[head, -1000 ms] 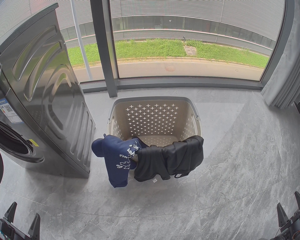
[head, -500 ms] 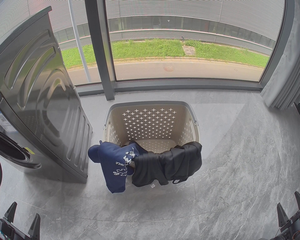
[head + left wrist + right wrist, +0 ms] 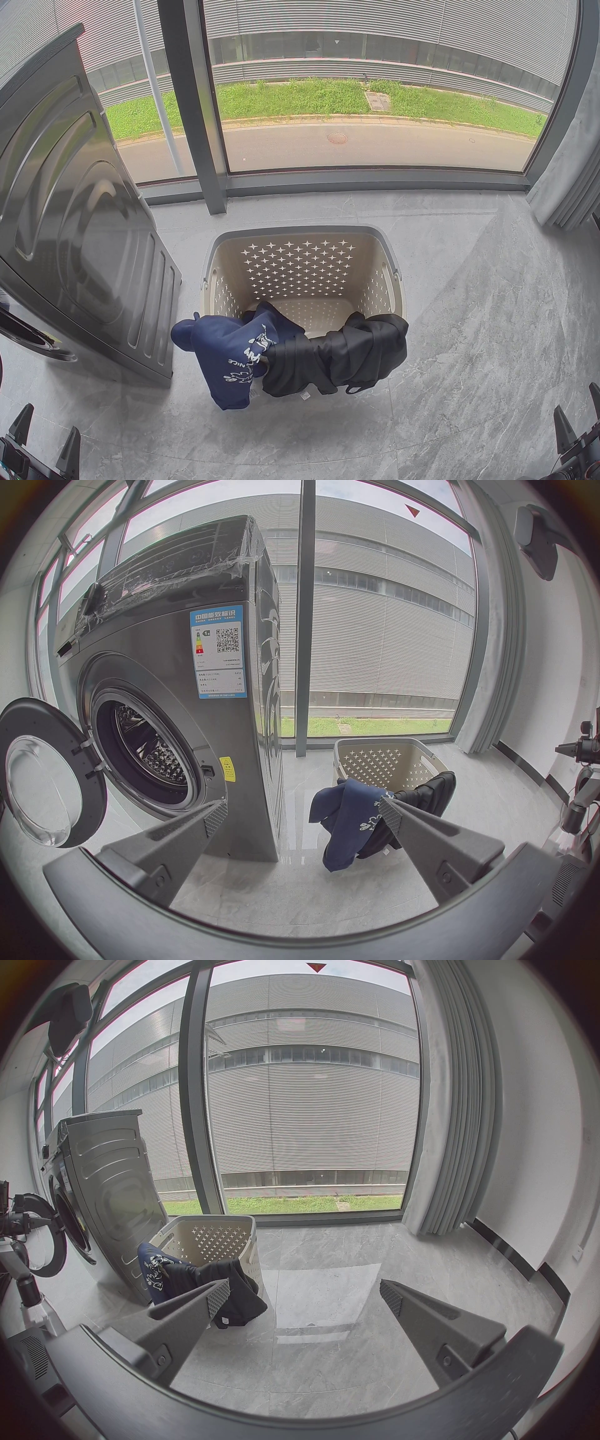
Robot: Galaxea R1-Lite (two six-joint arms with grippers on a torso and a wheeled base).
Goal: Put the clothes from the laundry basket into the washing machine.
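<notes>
Grey sheet metal is seen at the far left, where the washing machine (image 3: 81,237) stands on the floor (image 3: 475,325) with its round door (image 3: 44,774) swung open and the drum exposed. The left gripper (image 3: 50,420) is held low and near the robot, jaws spread wide and empty. Just beside the machine's side panel, a navy garment (image 3: 228,359) is draped over the near rim of the laundry basket (image 3: 300,232), most of it hanging outside. A black garment (image 3: 337,356) is hung over the same rim, overlapping the navy one. The right gripper (image 3: 576,400) is kept low at the far right, also wide and empty.

Trouble is judged likely from the overlap: if one garment is pulled, the other may be dragged off onto the floor. The light basket could also be tipped or slid by a snagged pull.
</notes>
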